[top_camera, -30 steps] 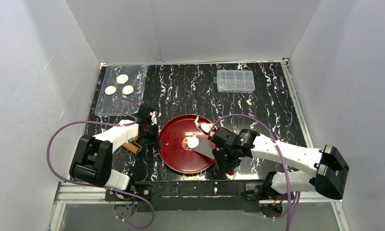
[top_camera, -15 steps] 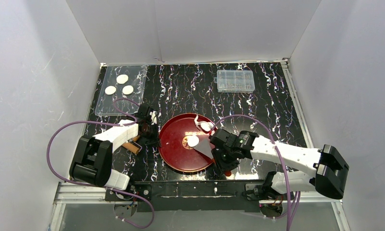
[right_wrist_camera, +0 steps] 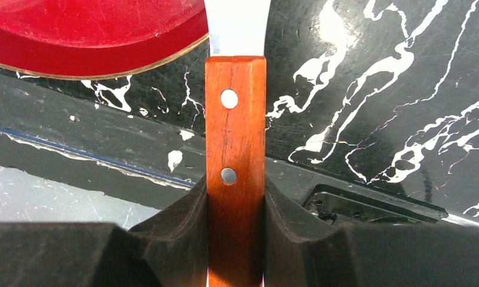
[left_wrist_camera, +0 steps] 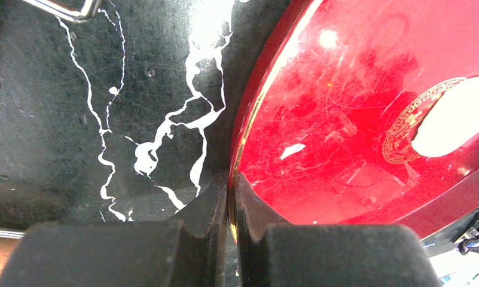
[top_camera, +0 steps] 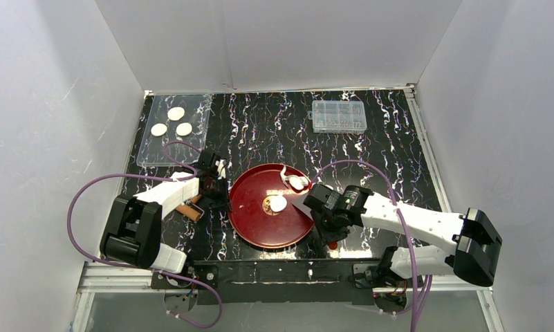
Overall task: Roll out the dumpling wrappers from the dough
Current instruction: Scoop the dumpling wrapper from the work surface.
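- Your left gripper [left_wrist_camera: 231, 190] is clamped on the near-left rim of the plate [left_wrist_camera: 344, 137]. One finger sits inside the rim and one outside, with the gold edge line between them.
- Your right gripper [right_wrist_camera: 235, 191] is clenched on the wooden handle of a scraper [right_wrist_camera: 235, 119]. The handle runs straight out between the fingers, and two rivets show on it.
- The scraper's metal blade crosses the right rim of the plate and points toward the middle. Its tip lies just beside the dough [top_camera: 278, 203]; contact cannot be confirmed from above.
- The dough is a small rounded white lump near the plate's centre, partly covering the gold emblem there.
- A larger white scrap [top_camera: 296, 182] lies at the far-right edge of the plate, apart from the lump.
- Three wrappers [top_camera: 176, 113] lie flat on a clear tray [top_camera: 156, 153] at the far-left corner of the table [top_camera: 260, 131], close together and well apart from the plate.
- A clear box [top_camera: 339, 116] stands at the far right of the table.
- A wooden piece [top_camera: 189, 211] lies beside your left arm, partly hidden; its kind cannot be determined.
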Available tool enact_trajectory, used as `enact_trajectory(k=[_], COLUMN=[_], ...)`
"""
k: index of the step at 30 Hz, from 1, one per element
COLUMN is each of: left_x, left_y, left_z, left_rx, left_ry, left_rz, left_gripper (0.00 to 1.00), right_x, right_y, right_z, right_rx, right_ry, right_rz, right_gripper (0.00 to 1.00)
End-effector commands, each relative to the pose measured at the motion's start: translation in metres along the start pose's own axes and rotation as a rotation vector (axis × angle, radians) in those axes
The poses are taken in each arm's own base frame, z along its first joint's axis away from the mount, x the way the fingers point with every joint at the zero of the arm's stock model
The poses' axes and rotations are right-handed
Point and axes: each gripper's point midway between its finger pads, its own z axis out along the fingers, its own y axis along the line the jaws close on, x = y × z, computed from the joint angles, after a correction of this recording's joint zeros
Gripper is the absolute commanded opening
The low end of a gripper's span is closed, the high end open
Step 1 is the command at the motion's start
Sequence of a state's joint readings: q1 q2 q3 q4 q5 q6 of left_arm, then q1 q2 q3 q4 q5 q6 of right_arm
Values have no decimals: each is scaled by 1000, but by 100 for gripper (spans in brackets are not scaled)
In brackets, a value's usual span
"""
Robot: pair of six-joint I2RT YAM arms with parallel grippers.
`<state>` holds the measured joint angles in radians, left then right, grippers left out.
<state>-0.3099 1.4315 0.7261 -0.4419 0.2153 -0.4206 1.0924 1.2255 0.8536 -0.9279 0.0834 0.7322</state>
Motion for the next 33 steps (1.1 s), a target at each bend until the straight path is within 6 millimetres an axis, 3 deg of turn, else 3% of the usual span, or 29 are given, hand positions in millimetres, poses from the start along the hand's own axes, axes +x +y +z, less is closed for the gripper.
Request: enact_trajectory(k=[1,9,22,33], left_x=[12,11,11,10], left_y=[5,5,6,5], left_z=[-3,-4,-3,-4], left_rx=[-7,-9,-12,-9], left_ry=[32,28,31,28], left_rz=[17,14,14,13], left_gripper=[0,0,0,0], right_x=[-11,-15,4,6], right_y=[-1,7,9,33], right_z=[-3,-1,-5,2], right_rx=[17,0,2,-128], right_ry=[-48,-47,19,-14], right_rz=[32,-33,-156,-121], right_gripper=[1,1,1,1])
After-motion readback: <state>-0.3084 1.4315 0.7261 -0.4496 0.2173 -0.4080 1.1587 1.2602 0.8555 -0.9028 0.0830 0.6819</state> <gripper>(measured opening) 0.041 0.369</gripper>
